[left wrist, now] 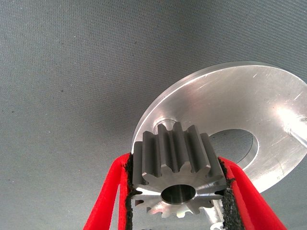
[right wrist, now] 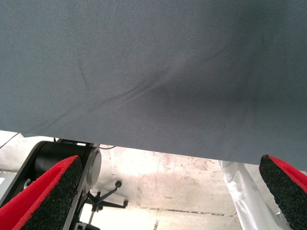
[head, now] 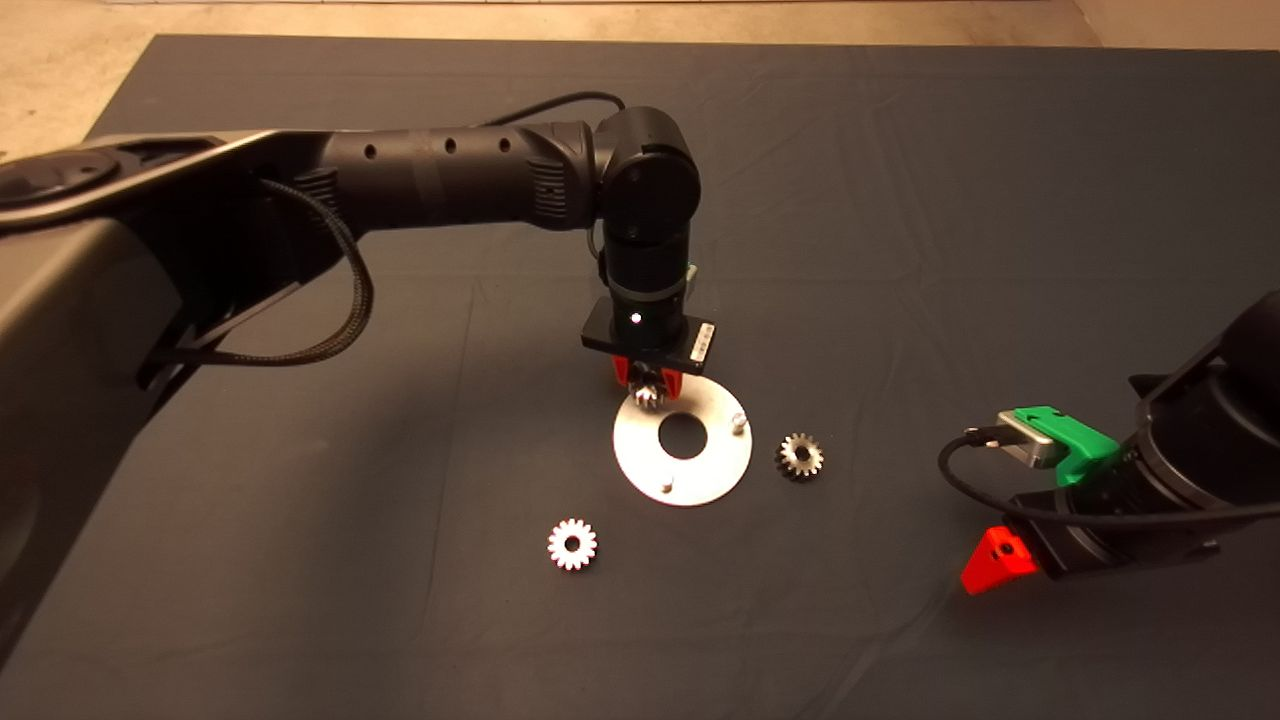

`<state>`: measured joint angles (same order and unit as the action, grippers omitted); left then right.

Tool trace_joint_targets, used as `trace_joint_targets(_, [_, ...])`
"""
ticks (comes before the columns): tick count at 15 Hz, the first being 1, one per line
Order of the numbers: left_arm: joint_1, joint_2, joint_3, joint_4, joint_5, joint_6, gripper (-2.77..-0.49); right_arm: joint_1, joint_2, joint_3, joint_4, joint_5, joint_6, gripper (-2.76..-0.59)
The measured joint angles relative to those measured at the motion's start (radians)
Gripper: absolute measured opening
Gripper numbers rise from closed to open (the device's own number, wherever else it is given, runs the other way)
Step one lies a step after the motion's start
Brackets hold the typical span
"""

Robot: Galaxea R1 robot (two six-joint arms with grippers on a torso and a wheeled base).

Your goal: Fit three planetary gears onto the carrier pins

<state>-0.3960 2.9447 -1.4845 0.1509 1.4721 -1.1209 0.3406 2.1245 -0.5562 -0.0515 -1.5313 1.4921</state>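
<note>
The left gripper is being held above the far rim of the disc, pointing down at the mat. Its jaws are being pressed against 1 planetary gear, which is being pinched by its toothed sides between the black pads. In the left wrist view, this gear is being carried just over 1 carrier pin at the disc's edge; contact between the two cannot be told. 2 further carrier pins are standing bare near the rim. 1 loose gear is lying flat on the mat, near the disc's front left; another is lying just beside its right edge. The right gripper is being kept at the lower right edge, well apart from the disc, with its fingers spread wide and holding nothing.
</note>
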Motion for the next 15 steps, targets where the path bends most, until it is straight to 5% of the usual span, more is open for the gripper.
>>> trace_joint_targets(15, [-0.004,0.000,0.034,-0.002,-0.001,-0.016,-1.82,0.000,0.000,0.000,0.000,0.000,0.000,-0.60])
